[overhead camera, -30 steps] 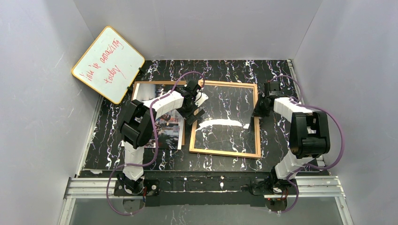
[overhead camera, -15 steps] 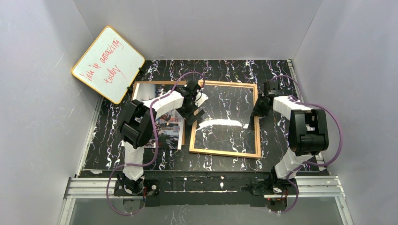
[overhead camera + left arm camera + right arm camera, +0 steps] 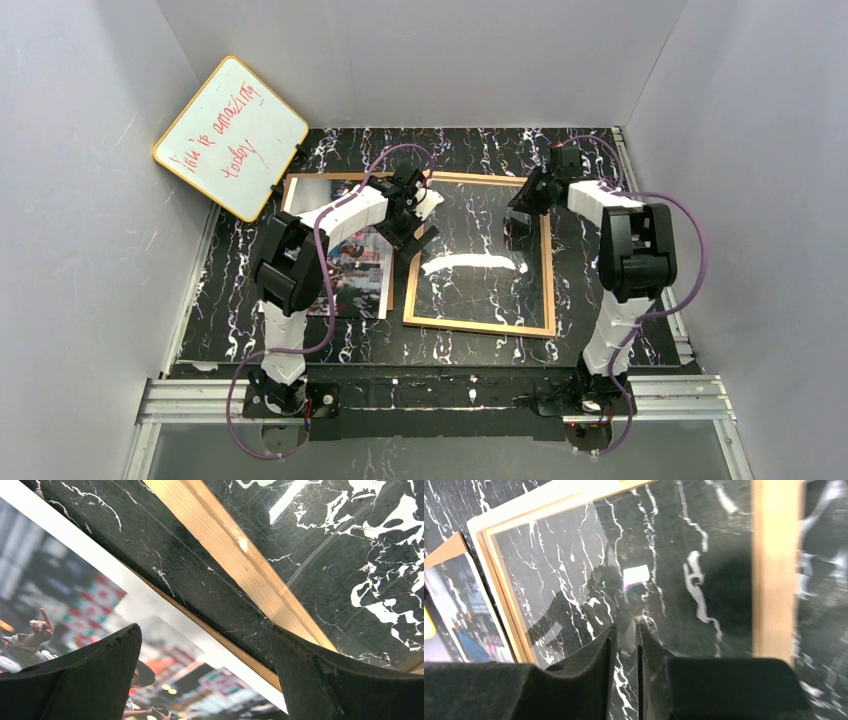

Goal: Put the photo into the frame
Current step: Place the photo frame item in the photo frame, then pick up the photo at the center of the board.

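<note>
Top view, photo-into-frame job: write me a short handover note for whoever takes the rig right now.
Thin light-wood rectangular frame with clear pane: flat on the dark marbled table, nothing in it.
Glossy rectangular paper photo: flat, face up, beside the frame's left edge.
Left gripper: jaws wide open, empty, above the gap between photo and frame.
Right gripper: jaws open only a slit, empty, over the pane near its far right corner.
Done: nothing placed. Left: grasp the photo, lay it in the frame.
</note>
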Controlling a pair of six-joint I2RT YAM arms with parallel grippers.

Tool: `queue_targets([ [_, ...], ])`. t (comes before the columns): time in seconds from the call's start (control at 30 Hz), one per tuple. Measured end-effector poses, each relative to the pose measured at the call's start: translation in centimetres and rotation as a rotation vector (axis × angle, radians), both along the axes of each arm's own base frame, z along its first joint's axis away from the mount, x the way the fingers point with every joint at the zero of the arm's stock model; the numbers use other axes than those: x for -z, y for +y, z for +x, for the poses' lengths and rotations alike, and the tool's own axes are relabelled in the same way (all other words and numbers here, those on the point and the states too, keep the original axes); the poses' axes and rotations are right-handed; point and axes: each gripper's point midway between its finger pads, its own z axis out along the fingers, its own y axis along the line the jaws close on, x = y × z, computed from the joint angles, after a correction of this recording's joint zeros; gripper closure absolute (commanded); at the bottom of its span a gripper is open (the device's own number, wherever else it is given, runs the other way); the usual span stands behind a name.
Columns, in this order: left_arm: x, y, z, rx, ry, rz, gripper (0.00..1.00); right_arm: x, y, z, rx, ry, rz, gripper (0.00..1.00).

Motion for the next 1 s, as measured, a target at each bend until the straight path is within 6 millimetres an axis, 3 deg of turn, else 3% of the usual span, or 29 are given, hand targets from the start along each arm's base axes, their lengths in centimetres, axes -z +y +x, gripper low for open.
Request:
queue_targets([
  [0.27,0.0,0.0,-0.2,0.001,0.008,-0.003,0.02,2.9,4.3,0.8,-0.04,0.061,0.094,0.73],
  [0.57,0.1,-0.1,-0.2,0.004,0.009,-0.003,0.02,2.0,5.5,3.5,-0.022,0.014,0.15,0.73],
  [0.77,-0.4,0.0,-0.2,0.0,0.031,-0.02,0.02,1.5,6.6,4.3,-0.036,-0.008,0.167,0.63],
  [0.87,-3.0,0.1,1.2,-0.023,0.03,-0.075,0.02,0.8,8.2,4.1,-0.063,-0.023,0.158,0.52],
  [0.93,-6.1,1.1,4.0,-0.068,-0.022,-0.134,0.02,-0.5,10.3,3.9,-0.102,-0.047,0.138,0.4],
  [0.97,-7.7,2.2,5.7,-0.096,-0.06,-0.158,0.02,-1.5,11.7,3.9,-0.128,-0.068,0.123,0.25],
  [1.0,-9.3,3.7,7.2,-0.126,-0.101,-0.176,0.02,-2.8,13.4,3.8,-0.161,-0.097,0.109,0.04],
])
